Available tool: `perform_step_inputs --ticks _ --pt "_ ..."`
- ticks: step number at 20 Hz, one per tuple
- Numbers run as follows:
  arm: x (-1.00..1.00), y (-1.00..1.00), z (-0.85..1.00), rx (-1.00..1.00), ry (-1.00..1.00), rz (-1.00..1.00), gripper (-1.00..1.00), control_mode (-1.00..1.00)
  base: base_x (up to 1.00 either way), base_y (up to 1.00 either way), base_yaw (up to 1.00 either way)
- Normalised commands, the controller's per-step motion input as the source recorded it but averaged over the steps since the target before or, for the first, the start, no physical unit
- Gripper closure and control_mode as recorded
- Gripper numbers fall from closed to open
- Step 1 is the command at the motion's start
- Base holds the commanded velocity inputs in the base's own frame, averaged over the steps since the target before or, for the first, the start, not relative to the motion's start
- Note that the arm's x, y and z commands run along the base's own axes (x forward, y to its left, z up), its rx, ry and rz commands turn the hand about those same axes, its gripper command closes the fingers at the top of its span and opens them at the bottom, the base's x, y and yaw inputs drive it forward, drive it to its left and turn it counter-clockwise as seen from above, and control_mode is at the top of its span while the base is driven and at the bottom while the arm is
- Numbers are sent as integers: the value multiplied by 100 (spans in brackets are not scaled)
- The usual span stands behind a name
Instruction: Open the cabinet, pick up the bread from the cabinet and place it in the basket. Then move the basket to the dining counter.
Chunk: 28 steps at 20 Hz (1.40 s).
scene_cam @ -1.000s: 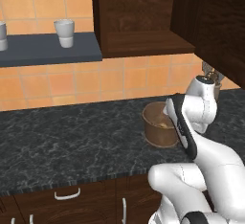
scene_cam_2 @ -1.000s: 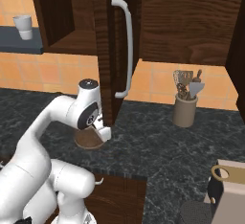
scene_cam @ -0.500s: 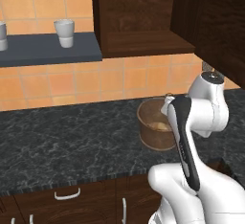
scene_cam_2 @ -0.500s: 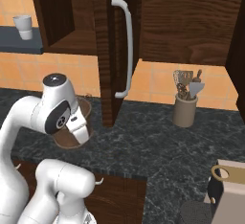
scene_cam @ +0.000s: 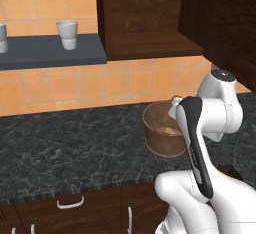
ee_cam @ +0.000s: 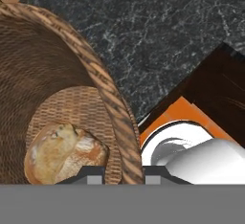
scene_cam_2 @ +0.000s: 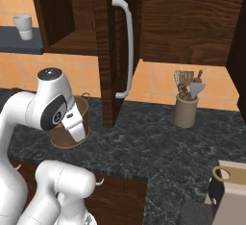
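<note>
Hand view puts the basket across the left half of the frame, and you look right down into it: the bread lies on the woven bottom, lower left of frame, a tan crusty bun. The gripper sits at the bottom centre with the basket's rim wall running straight between its two tips, so it's pinching the rim, one tip inside and one outside. Jaws are nearly together with only the wicker wall between them. Black speckled counter takes the upper right.

In the left base view the basket is held up above the counter at centre right, partly behind the white arm, and you can just catch a pale bit of bread inside. The cabinet is at the top centre with its door swung open; the shelf inside looks bare. A cup stands on a dark shelf at the upper left.

Right base view has the basket at the middle left, partly behind the arm. The open door edge with its long silver handle runs down the upper middle. A utensil pot stands at centre right on the counter, well apart from the basket.
</note>
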Motion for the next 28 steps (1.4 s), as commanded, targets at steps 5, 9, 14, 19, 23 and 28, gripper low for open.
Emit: perform_step_inputs --ticks 5,9,14,19,23,28 --pt "-12 2 0 0 -2 1 100 -100 0 0 0" --pt "-25 6 0 0 -7 2 100 100 -71 2 3" --pt "0 0 0 0 0 0 100 100 -12 20 46" --pt "0 0 0 0 0 0 100 100 0 3 87" --pt "0 0 0 0 0 0 100 100 0 0 98" --pt "0 0 0 0 0 0 100 100 0 0 100"
